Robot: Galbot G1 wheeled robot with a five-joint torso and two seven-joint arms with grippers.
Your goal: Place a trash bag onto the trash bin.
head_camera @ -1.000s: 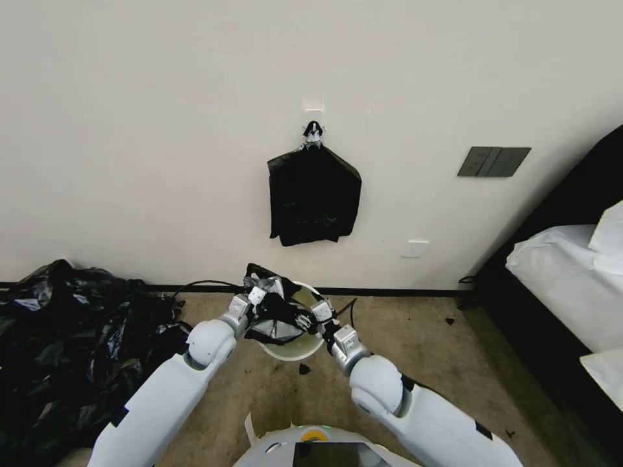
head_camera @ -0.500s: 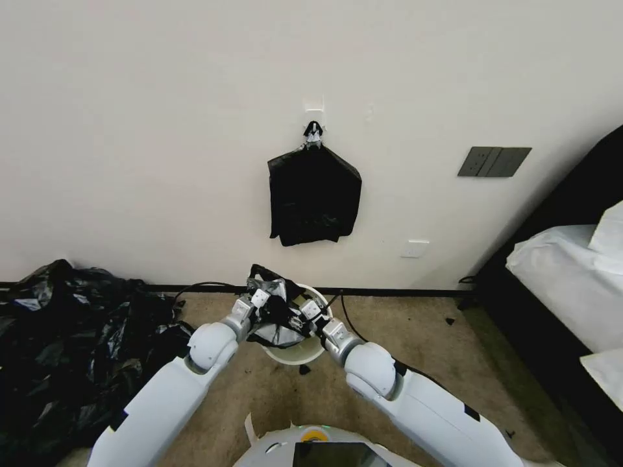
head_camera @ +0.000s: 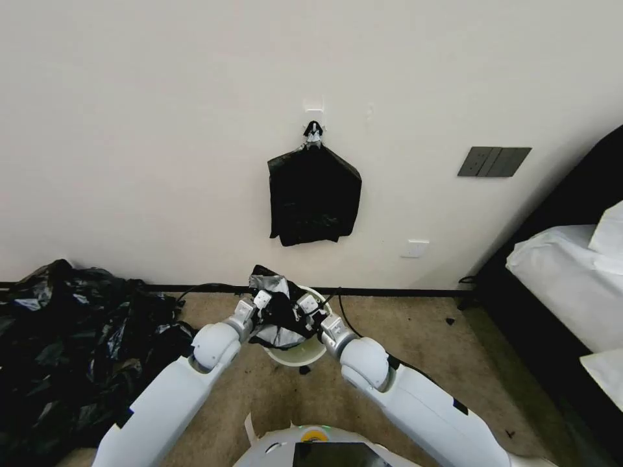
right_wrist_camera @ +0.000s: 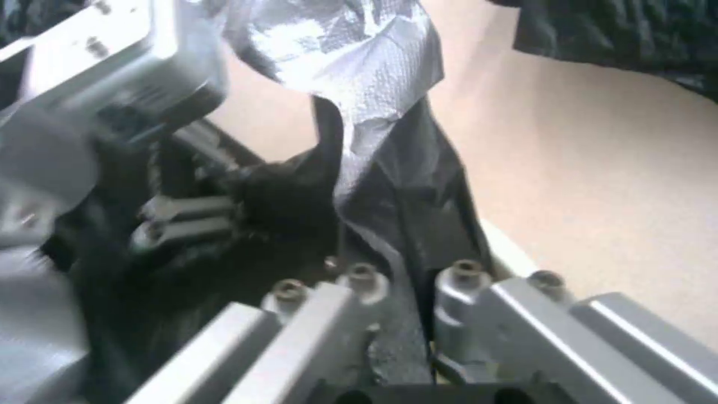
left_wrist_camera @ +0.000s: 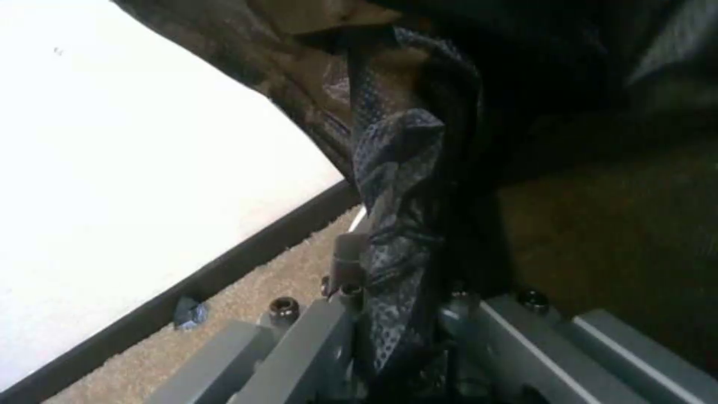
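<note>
Heap of black bags (head_camera: 71, 344) is seen on the floor at 9 o'clock of the bin, well apart, not involved. Flat black bundle (head_camera: 314, 198) is hung on the wall hook at 12 o'clock above the bin, also untouched.

Left gripper (head_camera: 261, 299) is placed at the bin's 10 o'clock rim edge. In the left wrist view the left gripper (left_wrist_camera: 404, 314) is seen with jaws drawn together on a twisted strip of the trash bag (left_wrist_camera: 396, 185), film running straight out from between them. Clamped, no gap visible.

The trash bag (head_camera: 278, 311) is bunched between both grippers, directly over the mouth of the trash bin (head_camera: 295, 353), part of it sagging inside, a crumpled grey-shiny flap raised toward 12 o'clock. It is not spread; the rim is left bare at 6 o'clock and at the far 1 o'clock side.

Right gripper (head_camera: 307, 305) is placed at the bin's 2 o'clock edge, just beside the left one. In the right wrist view the right gripper (right_wrist_camera: 412, 292) is seen closed on a fold of the trash bag (right_wrist_camera: 404, 191), with the trash bin (right_wrist_camera: 509, 252) rim just beside it.

Key relation: the bag's held span is short and runs 9 to 3 o'clock between the jaws, both arms equally near, both inboard of the rim. Judged: the mouth has to be stretched outward past the rim on both sides before it can be hooked over; thin film may slip or tear.
</note>
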